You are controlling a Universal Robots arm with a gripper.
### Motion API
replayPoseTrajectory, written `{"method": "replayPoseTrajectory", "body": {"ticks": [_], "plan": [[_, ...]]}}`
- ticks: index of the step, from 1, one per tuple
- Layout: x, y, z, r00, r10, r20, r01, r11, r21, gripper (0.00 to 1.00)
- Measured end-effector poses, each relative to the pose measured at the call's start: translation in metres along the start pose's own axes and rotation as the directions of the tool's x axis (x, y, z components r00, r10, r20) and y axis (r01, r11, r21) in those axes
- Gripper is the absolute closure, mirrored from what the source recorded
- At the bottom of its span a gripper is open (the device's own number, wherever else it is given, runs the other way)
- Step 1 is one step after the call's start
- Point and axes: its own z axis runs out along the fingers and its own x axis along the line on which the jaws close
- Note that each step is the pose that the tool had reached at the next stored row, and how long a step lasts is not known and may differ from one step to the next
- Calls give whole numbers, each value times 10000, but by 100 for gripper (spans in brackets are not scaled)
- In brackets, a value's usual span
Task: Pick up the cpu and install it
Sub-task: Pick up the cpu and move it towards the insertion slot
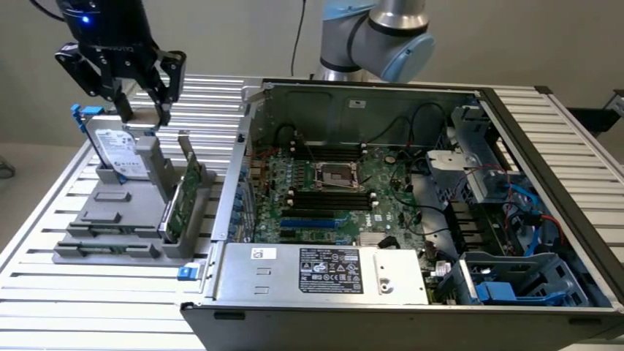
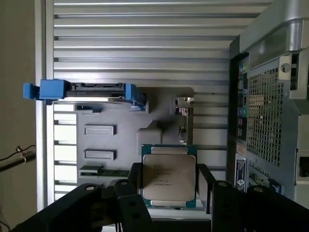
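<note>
cpu point(image 2: 169, 176): silvery square, green-rimmed, clamped by two edges between the gripper's point(image 2: 170, 181) part-open jaws, over the grey holder point(image 1: 107, 219) at the exterior view's left. Slatted metal table point(image 1: 58, 292); pale bare wall point(image 1: 224, 36) behind. Open computer case point(image 1: 390, 190), right. Hard drive point(image 1: 119, 153), white label; cpu's etched lettering unreadable.

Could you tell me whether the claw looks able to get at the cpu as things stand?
Yes, it seems so: the claw straddles the cpu, with fingers against two opposite edges and nothing in between; it looks gripped.
</note>
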Motion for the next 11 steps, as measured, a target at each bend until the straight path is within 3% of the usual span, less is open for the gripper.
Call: {"method": "replayPoseTrajectory", "body": {"ticks": [11], "plan": [[-409,68,-80,10000,0,-2,0,10000,0,45]]}}
